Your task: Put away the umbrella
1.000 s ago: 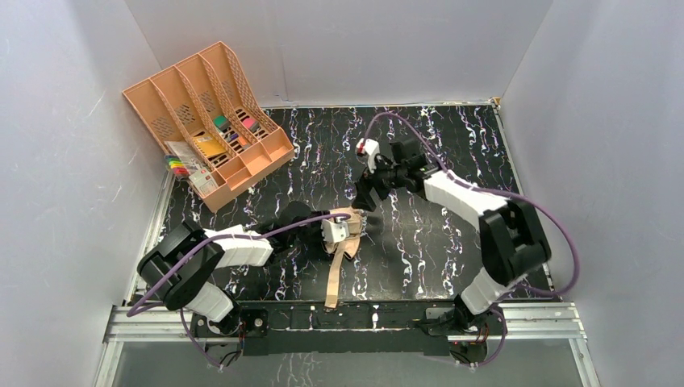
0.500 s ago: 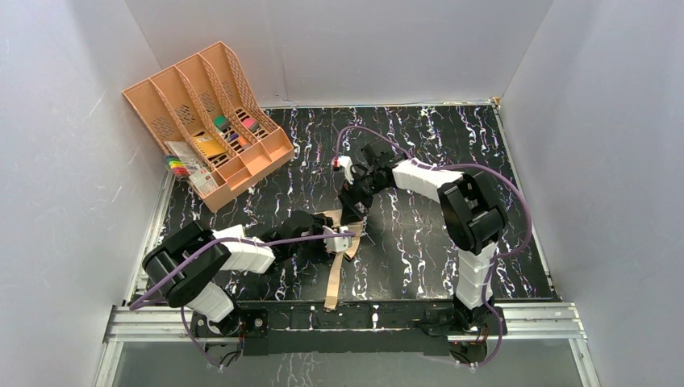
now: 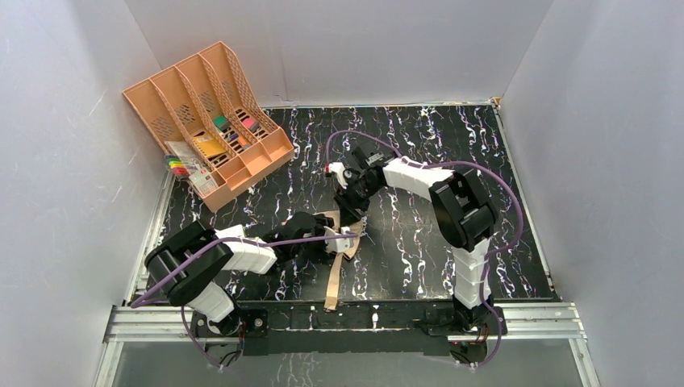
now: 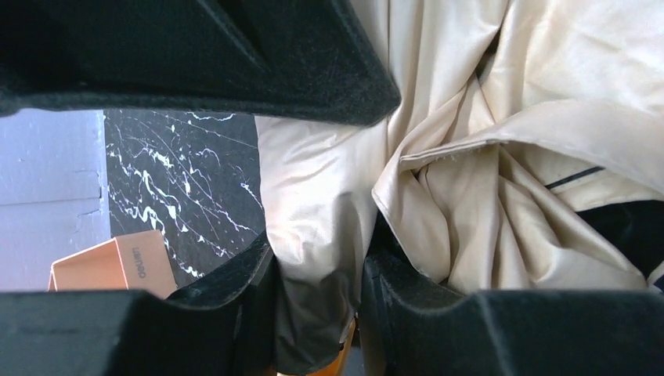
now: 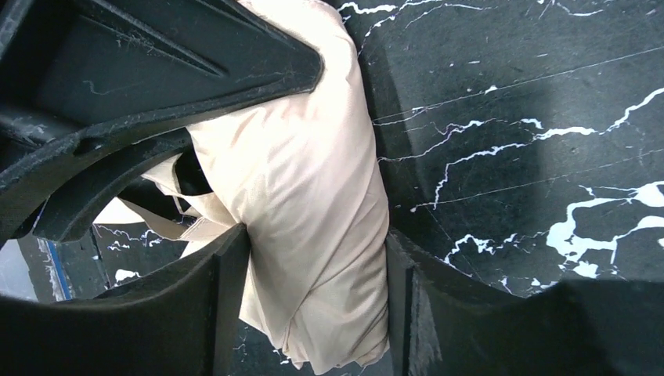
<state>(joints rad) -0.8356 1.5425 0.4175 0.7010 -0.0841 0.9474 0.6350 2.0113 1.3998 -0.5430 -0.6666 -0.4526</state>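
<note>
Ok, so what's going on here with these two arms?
Both arms are handling a pale beige umbrella at the middle of the black marbled table. The left hand pinches a fold of its fabric; the right hand grips the bundle from both sides. The peach file tray stands at the far left.

umbrella [image 5: 313, 196]: pale cloth, smooth, faint satin sheen, creased
table [image 3: 516, 137]: black marble-look top, white veins, slightly glossy
tray [image 3: 173, 81]: peach plastic, perforated
right tool [image 5: 313, 157]: matt black plastic, scuffed
</note>
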